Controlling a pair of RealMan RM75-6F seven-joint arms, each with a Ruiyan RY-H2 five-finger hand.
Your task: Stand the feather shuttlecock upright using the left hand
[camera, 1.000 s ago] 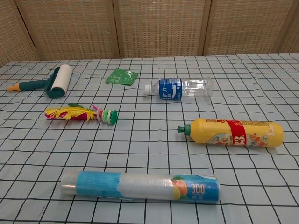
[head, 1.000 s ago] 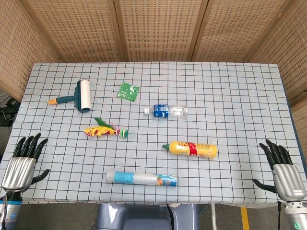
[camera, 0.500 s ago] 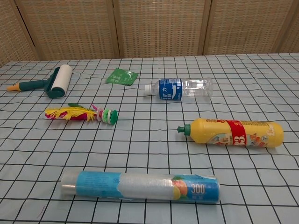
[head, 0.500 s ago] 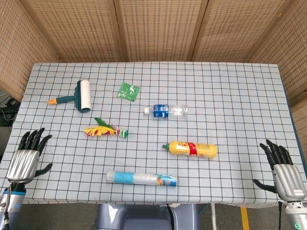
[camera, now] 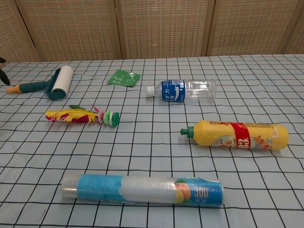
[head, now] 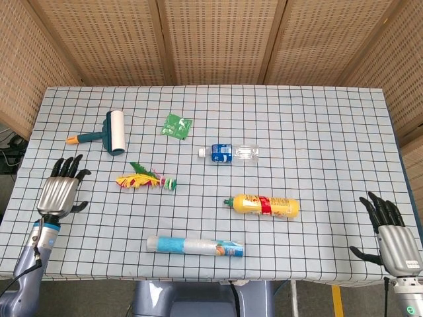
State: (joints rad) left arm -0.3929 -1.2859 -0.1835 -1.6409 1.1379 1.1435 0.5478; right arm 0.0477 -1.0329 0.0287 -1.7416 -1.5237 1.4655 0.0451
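The feather shuttlecock (head: 146,179) lies on its side on the checked tablecloth, yellow, red and green feathers pointing left, green-and-white base to the right; it shows in the chest view too (camera: 81,116). My left hand (head: 61,189) hovers over the cloth's left part, well left of the feathers, fingers spread and holding nothing. Only its fingertips (camera: 2,77) show at the chest view's left edge. My right hand (head: 392,232) stays at the front right corner, fingers apart and empty.
A lint roller (head: 109,133) lies behind the shuttlecock, a green packet (head: 177,125) further back. A water bottle (head: 229,153), a yellow sauce bottle (head: 264,205) and a blue wrapped roll (head: 194,247) lie toward the middle and front.
My left hand has moved forward, down and to the right from the front left corner toward the shuttlecock. The right hand and all objects have stayed put.
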